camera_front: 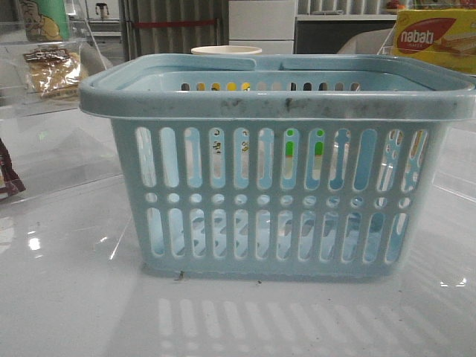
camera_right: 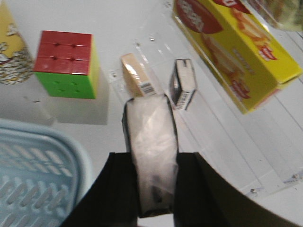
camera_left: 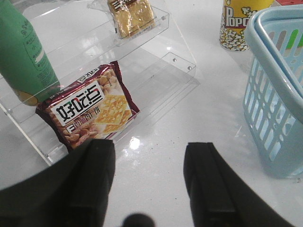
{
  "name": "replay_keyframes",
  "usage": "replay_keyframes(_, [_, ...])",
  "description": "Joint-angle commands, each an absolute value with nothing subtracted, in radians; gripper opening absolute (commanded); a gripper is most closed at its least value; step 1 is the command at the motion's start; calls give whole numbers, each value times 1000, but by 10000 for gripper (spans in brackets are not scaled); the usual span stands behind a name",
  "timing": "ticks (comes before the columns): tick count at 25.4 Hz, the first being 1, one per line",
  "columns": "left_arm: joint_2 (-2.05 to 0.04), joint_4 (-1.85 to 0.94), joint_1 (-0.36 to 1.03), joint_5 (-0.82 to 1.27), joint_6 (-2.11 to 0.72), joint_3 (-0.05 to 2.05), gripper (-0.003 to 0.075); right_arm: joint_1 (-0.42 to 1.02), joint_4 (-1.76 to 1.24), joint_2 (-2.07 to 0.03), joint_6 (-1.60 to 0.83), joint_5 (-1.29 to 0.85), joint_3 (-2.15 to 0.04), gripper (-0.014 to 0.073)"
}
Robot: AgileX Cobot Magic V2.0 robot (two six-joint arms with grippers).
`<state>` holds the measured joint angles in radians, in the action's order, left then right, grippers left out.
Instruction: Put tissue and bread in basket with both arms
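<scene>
Front: basket [camera_front: 279,160] fills mid-table, light blue, slotted sides, scuffed rim, bare white table before it. Bread [camera_front: 50,72] on clear shelf far left; yellow "nabati" box [camera_front: 435,39] behind right.

Left wrist: left gripper [camera_left: 149,177] fingers spread, nothing between, over bare table. Bread [camera_left: 131,16], golden, clear wrap, on upper shelf tier; red cracker pack [camera_left: 92,109] with Chinese writing below; "Popc…" cup [camera_left: 239,23] near basket [camera_left: 277,90].

Right wrist: right gripper [camera_right: 152,189] pinches tissue [camera_right: 150,151], dark-edged, whitish face, held beside the basket rim [camera_right: 52,142]. Rubik's cube [camera_right: 67,64] and nabati box [camera_right: 232,47] beyond.
</scene>
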<state>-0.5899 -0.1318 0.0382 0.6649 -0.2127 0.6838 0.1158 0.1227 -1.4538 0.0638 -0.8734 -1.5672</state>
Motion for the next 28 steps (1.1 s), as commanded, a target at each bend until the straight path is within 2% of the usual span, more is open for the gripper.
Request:
replay_keyframes(1, [-598, -143, 45, 584, -204, 711, 400, 215, 128, -1382, 53, -850, -1601, 225])
replay_keyframes(9, [-598, -143, 45, 584, -204, 711, 400, 497, 127, -1377, 53, -786, -1481, 225])
replay_keyframes(17, [-598, -143, 45, 584, -204, 711, 400, 538, 113, -1393, 53, -623, -1262, 237])
replay_keyframes(19, [-598, -143, 45, 584, -204, 711, 400, 538, 106, -1419, 53, -617, -1254, 278])
replay_keyframes(25, [-598, -143, 45, 584, -204, 711, 400, 538, 94, -1493, 53, -607, -1254, 535])
replay_keyframes(28, [-598, -143, 45, 584, -204, 711, 400, 538, 94, -1490, 53, -608, -1254, 557])
